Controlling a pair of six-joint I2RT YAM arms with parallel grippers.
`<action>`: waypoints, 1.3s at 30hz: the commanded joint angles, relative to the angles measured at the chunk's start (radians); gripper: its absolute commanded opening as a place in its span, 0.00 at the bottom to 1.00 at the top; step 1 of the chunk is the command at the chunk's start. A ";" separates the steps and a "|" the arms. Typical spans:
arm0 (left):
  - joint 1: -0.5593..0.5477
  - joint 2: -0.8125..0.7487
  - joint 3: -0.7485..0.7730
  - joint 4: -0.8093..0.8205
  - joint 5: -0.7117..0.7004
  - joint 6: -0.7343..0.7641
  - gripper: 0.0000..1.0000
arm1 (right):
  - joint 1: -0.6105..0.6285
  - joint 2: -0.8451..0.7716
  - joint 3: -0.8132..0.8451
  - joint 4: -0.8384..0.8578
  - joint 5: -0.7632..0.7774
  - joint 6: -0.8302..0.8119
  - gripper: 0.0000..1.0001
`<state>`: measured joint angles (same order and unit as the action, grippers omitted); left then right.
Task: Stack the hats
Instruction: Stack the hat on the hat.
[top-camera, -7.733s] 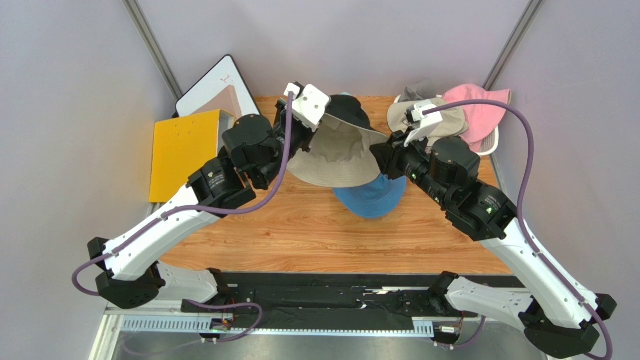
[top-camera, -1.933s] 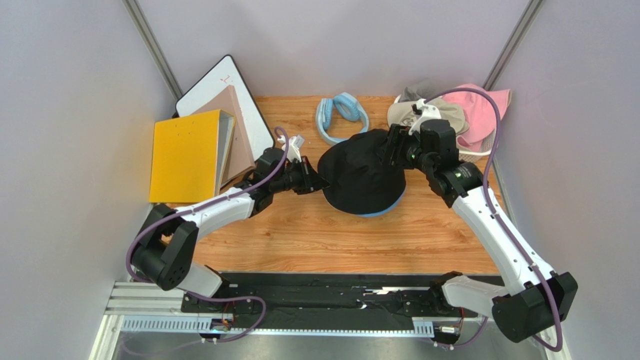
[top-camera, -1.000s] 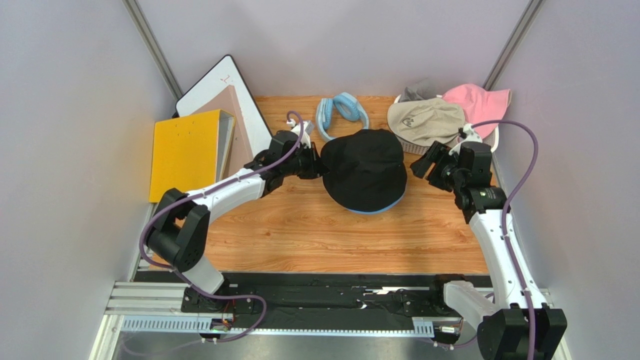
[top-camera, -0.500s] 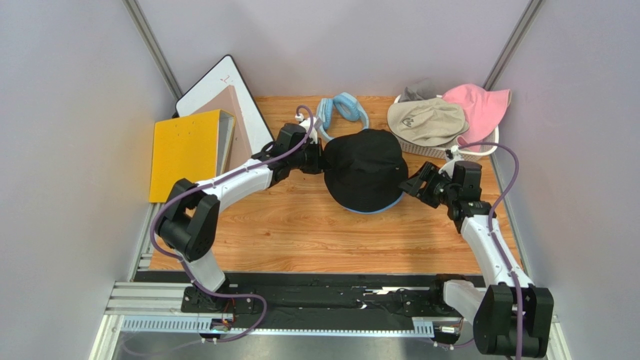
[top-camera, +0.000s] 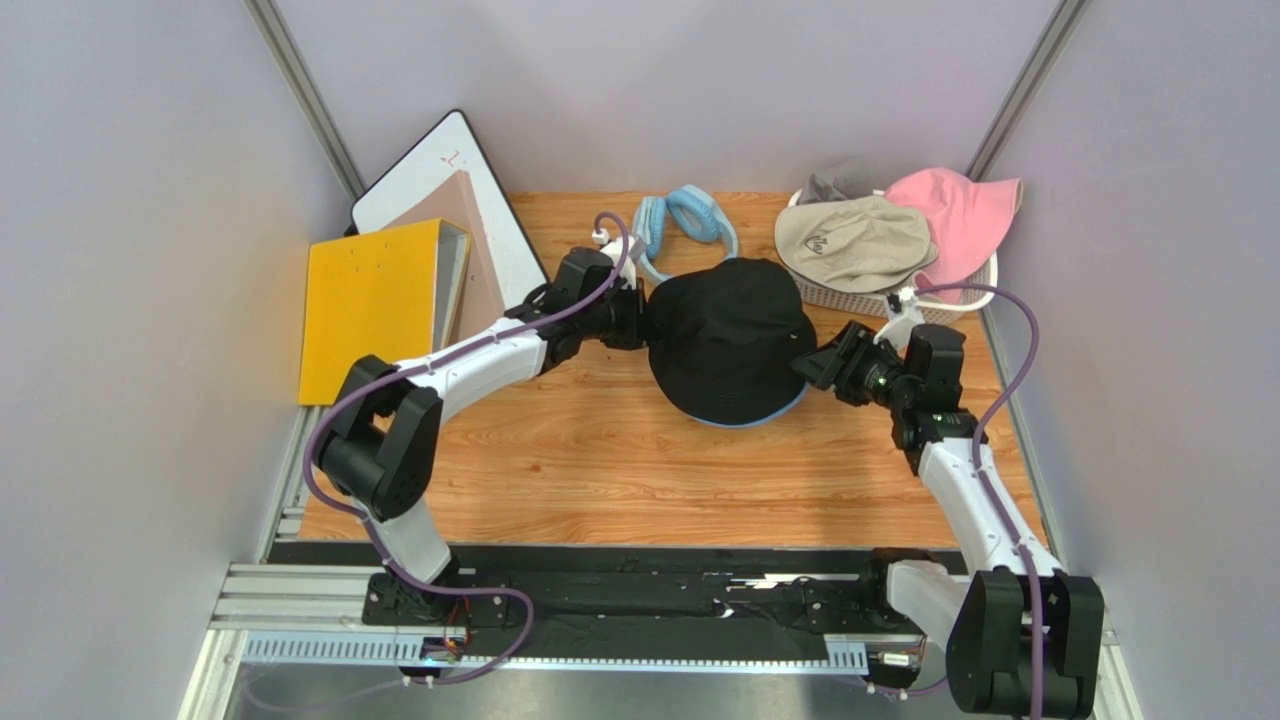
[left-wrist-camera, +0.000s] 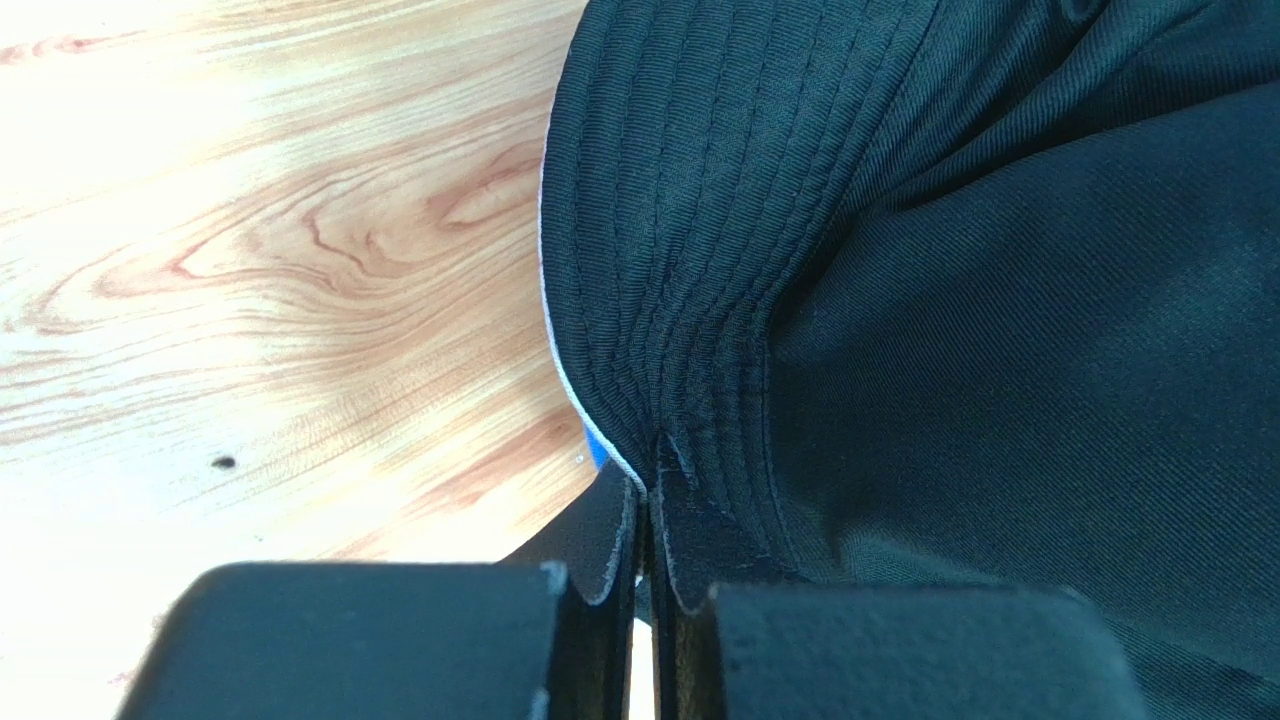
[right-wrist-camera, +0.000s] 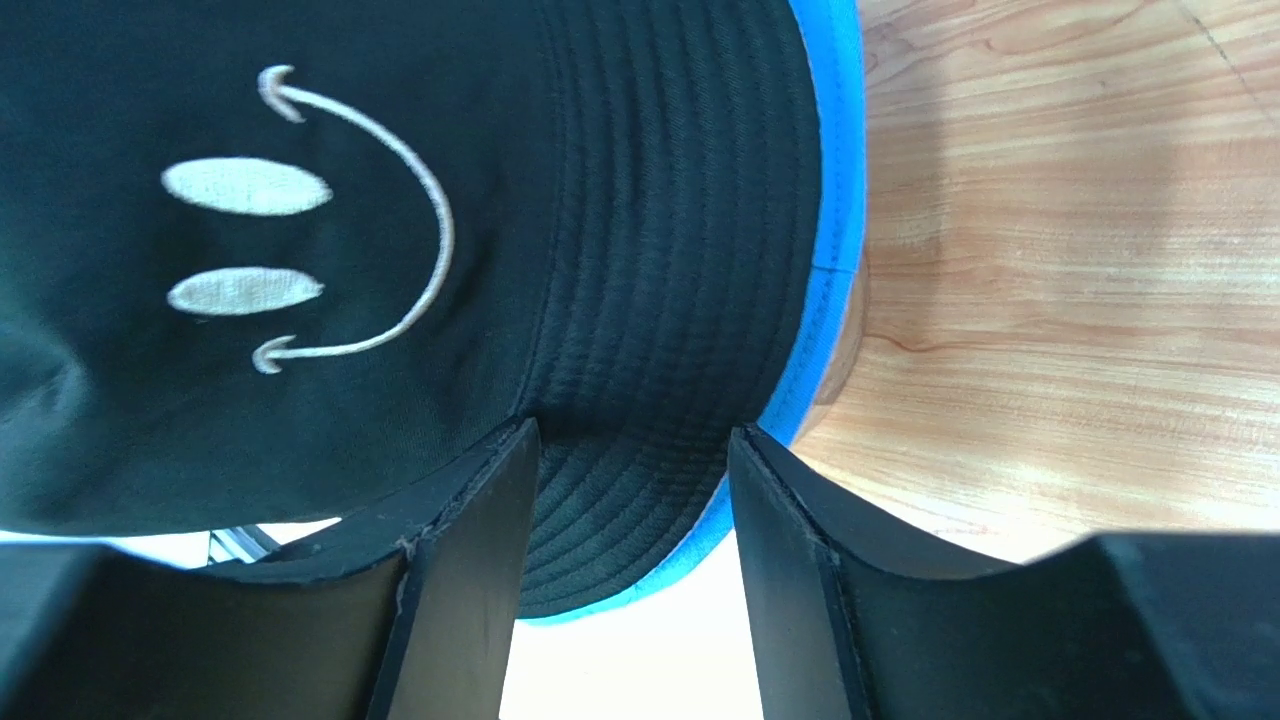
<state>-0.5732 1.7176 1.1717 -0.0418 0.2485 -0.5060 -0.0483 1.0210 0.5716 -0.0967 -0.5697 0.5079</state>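
Movement came from both pincers, and the right one had slid in to the black hat (top-camera: 729, 338), sitting over the blue hat (right-wrist-camera: 842, 150) in the middle of the worktop (top-camera: 601, 465); its jaws stood partly apart, straddling both brims. The left pincer (top-camera: 643, 321) stayed pinched tight on the black brim's opposite edge.

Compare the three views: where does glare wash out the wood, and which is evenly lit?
Left wrist view: table bleached white at lower left, black hat stitching sharp. Right wrist view: wood whitens toward the bottom edge. Top view: soft, even light.
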 joint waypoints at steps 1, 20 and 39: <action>0.007 0.017 0.031 -0.015 -0.011 0.041 0.00 | -0.002 0.031 -0.018 0.087 0.001 0.012 0.54; 0.007 0.086 0.181 -0.098 -0.040 0.192 0.00 | -0.122 0.096 0.177 0.014 -0.024 -0.006 0.62; 0.007 0.191 0.307 -0.132 -0.018 0.213 0.00 | -0.144 0.243 0.062 0.285 -0.191 0.153 0.63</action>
<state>-0.5735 1.9099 1.4494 -0.1761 0.2314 -0.3222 -0.1886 1.2629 0.6506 0.0841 -0.7067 0.6300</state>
